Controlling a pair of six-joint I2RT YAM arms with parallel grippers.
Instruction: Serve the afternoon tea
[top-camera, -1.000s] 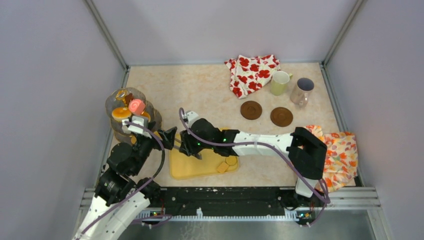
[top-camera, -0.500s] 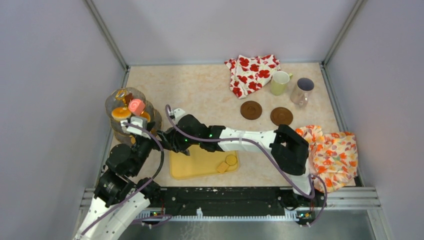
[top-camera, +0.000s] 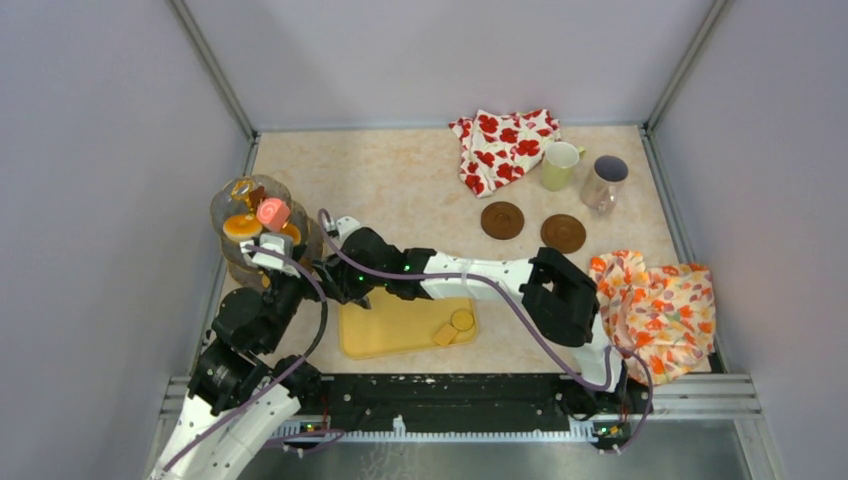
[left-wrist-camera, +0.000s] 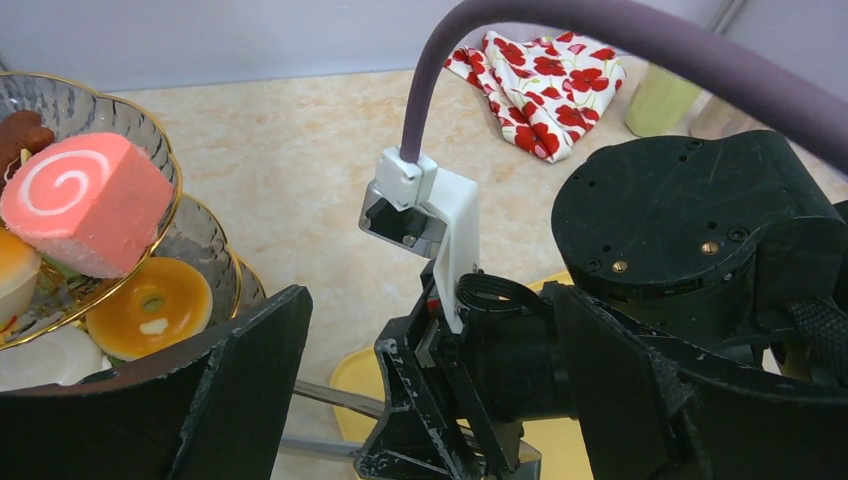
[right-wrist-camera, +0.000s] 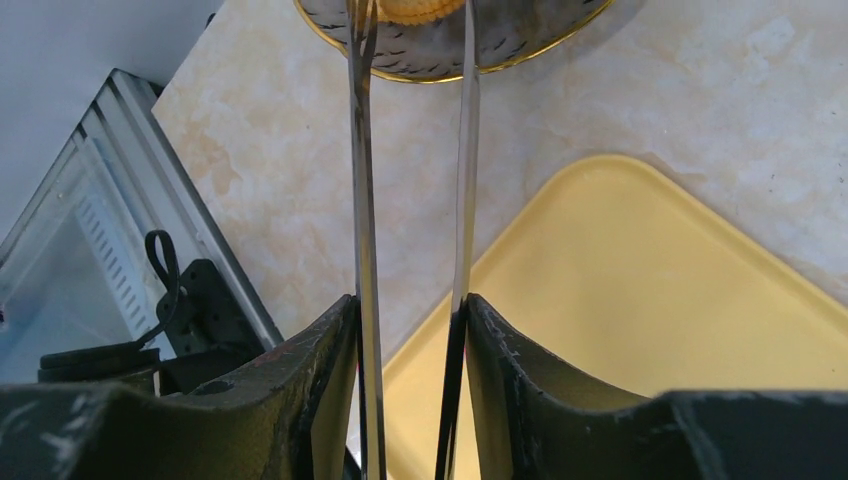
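The right gripper (right-wrist-camera: 410, 330) is clenched on long metal tongs (right-wrist-camera: 362, 150). Their blades reach over the gold rim of a glass tiered stand (right-wrist-camera: 500, 35) at the left of the worktop (top-camera: 400, 180), perhaps at a tart; the tips are out of frame. The left gripper (left-wrist-camera: 435, 385) is fully released beside the stand, which holds a pink swirl roll (left-wrist-camera: 85, 200). Two biscuits (top-camera: 455, 325) lie on a yellow tray (right-wrist-camera: 640, 300). The pale-yellow mug (top-camera: 559, 165) and greyish mug (top-camera: 604, 180) stand at the far right.

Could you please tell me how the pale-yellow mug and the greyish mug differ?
The pale-yellow mug is light yellow; the greyish mug is grey with a dark inside. The pale-yellow mug stands beside the red-flowered cloth; the greyish mug stands apart, further right. Both are upright, behind the brown coasters.
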